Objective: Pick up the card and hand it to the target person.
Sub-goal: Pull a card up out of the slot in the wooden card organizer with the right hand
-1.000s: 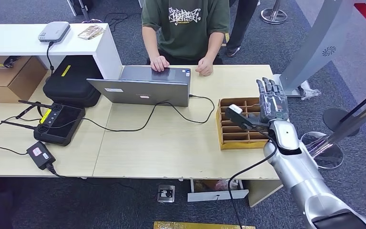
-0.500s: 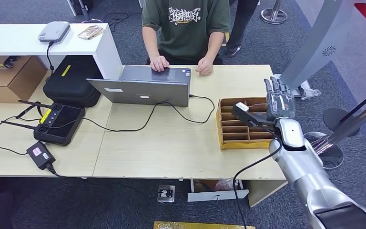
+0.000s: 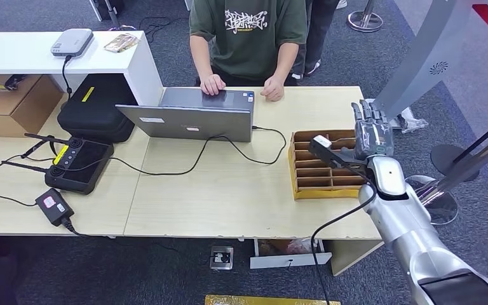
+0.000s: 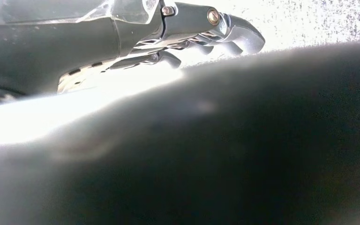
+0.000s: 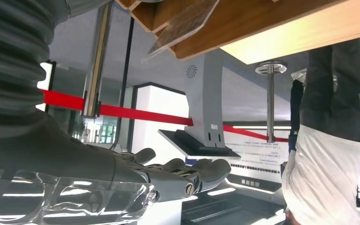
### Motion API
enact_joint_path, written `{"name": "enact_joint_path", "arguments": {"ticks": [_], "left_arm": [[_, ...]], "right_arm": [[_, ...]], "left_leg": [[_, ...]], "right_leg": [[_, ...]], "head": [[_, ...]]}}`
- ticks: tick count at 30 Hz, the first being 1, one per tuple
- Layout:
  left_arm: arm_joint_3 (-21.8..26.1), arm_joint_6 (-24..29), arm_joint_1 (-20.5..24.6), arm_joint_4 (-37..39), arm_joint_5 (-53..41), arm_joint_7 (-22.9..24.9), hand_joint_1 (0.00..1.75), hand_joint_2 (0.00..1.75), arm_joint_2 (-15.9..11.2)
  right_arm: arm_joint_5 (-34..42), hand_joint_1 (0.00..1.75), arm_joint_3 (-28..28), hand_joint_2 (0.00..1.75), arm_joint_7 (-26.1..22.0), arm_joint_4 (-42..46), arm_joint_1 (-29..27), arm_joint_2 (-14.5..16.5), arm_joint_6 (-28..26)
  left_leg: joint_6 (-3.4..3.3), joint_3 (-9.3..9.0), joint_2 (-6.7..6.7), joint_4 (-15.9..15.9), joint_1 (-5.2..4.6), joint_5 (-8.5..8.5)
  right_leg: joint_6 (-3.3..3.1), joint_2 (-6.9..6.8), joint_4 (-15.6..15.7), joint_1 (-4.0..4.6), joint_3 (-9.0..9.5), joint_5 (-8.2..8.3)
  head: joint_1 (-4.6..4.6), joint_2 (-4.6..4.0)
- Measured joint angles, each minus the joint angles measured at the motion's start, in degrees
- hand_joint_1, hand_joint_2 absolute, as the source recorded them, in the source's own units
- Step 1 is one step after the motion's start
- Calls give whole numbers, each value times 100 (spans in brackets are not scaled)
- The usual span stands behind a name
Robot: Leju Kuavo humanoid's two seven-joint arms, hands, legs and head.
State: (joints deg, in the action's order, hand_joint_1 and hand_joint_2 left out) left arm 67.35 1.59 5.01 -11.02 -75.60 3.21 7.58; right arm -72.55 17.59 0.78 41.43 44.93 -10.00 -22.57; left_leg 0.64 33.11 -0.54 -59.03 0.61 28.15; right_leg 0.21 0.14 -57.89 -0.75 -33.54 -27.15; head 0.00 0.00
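One hand matters here — the right hand (image 3: 370,133) hovers flat at the divided wooden box's (image 3: 300,187) three-o'clock edge, fingers extended and apart, holding nothing. No card can be told apart among the slots in the head view. To do well it should dip fingertips into one compartment and pinch lightly — the person (image 3: 248,38) waits at twelve o'clock. The left hand (image 4: 122,42) hangs with fingers extended; nothing visible in it.
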Motion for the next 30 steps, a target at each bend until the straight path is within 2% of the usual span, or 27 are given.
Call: {"name": "enact_joint_path", "arguments": {"ticks": [11,22,28,30], "left_arm": [[-19,6,17,-4,-22,45,0,0,-15],[-76,30,-12,-11,-74,-31,0,0,-19],[-94,-1,-2,-5,-89,-55,0,0,-22],[-95,-6,1,-5,-91,-50,0,0,-24]], "right_arm": [[-96,0,-69,175,109,-286,232,84,196],[-178,0,-193,175,213,-544,104,-41,263],[-194,10,-220,175,174,-588,166,-47,232],[-203,25,-226,175,169,-611,191,-37,221]], "left_leg": [[0,-1,5,0,-1,-1],[-1,-1,-9,-1,1,0],[0,1,-11,-3,1,0],[0,-1,-8,-1,1,-1]], "right_leg": [[0,4,-1,-1,-1,2],[1,-8,0,1,4,-3],[1,-9,-1,1,2,-3],[0,-8,1,1,3,-1]], "head": [[0,0],[0,0],[0,0],[0,0]]}}
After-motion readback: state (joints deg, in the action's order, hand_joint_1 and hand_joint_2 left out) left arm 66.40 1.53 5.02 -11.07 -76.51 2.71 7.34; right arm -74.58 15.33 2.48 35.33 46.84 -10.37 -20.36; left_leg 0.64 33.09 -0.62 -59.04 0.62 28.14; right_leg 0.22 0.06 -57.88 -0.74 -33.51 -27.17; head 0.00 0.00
